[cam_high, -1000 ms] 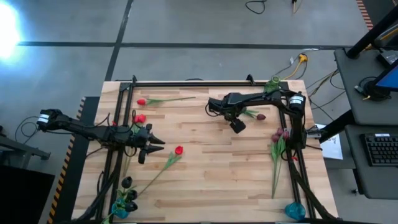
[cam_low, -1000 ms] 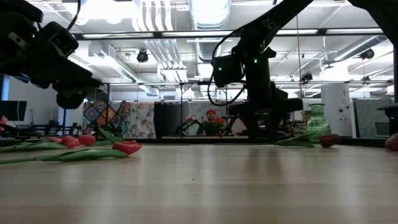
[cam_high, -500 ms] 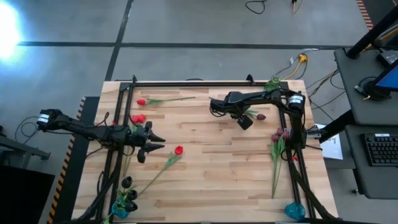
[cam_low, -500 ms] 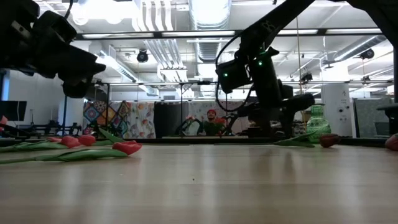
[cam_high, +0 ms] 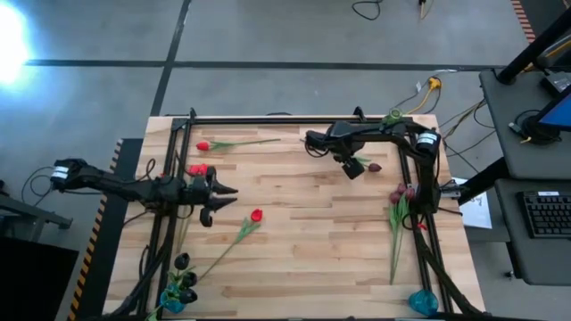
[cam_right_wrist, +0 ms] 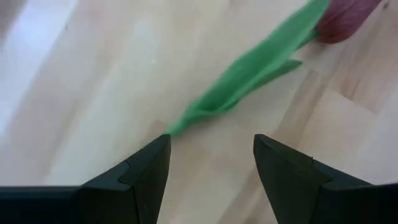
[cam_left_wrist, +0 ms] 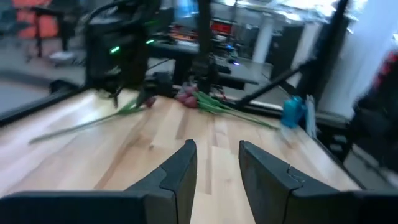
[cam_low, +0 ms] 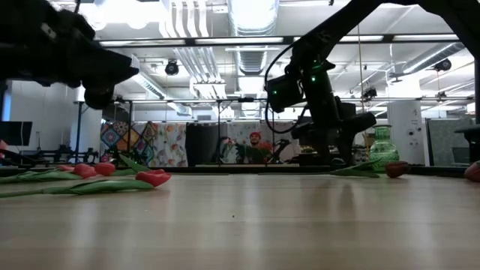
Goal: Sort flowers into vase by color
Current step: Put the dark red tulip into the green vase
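1. Four views, high one first. Right gripper (cam_high: 353,167) hangs near the bench's far edge, right of centre, over the stem of a maroon flower (cam_high: 374,167) lying there; probably lining up a pick. Left gripper (cam_high: 217,196) sits near the left edge, beside two red flowers (cam_high: 198,169), with a third red flower (cam_high: 256,215) just past its tips. Another red one (cam_high: 203,145) lies toward the far-left corner. Dark flowers (cam_high: 183,261) stand in a blue vase (cam_high: 171,303) at the near-left corner; a maroon bunch (cam_high: 399,193) lies along the right edge, with another blue vase (cam_high: 423,302) at the near-right corner. Colours look grouped by side.
2. Low view: both arms are clear of the bench top, red flowers (cam_low: 154,178) flat on the wood.
3. Left wrist view: fingers (cam_left_wrist: 180,174) are partly parted, nothing between them.
4. Right wrist view: fingers (cam_right_wrist: 149,168) are partly open and empty, a green leaf (cam_right_wrist: 249,74) and maroon head (cam_right_wrist: 345,18) just ahead, so the jaws can straddle the stem.
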Controlling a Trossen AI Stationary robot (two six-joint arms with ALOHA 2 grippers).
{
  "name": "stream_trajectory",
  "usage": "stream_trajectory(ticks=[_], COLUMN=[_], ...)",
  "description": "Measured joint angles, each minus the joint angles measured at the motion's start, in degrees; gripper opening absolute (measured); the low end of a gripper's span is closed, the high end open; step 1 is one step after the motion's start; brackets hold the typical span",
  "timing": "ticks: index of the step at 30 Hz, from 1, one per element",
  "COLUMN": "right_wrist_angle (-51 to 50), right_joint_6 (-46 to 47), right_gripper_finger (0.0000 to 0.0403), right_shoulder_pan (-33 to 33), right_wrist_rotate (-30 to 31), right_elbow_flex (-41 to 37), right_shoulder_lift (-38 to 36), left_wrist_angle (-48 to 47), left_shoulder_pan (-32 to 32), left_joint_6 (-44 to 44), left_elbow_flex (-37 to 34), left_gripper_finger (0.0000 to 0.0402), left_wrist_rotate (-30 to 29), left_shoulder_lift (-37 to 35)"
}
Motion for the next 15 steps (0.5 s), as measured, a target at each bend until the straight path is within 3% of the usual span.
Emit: stream_trajectory(ticks=[6, 9, 15], right_wrist_angle=[-2.1, -1.8, -1.9], right_joint_6=[5.4, 9.4, 7.6], right_gripper_finger=[0.0224, 0.0224, 0.0224], right_shoulder_pan=[-1.0, -1.8, -6.3], right_wrist_rotate=[-3.1, -3.0, -3.1], right_elbow_flex=[0.0, 0.0, -0.2], right_shoulder_lift=[0.0, 0.0, 0.1], left_wrist_angle=[-12.0, -21.6, -33.5], left_shoulder_pan=[6.7, 7.9, 8.0], left_joint_6=[-11.6, -13.0, -10.9], left_elbow_flex=[4.5, 8.1, 17.6], left_gripper_finger=[0.0107, 0.0107, 0.0107], left_wrist_rotate=[0.2, 0.2, 0.2], left_shoulder_lift=[0.7, 1.1, 1.3])
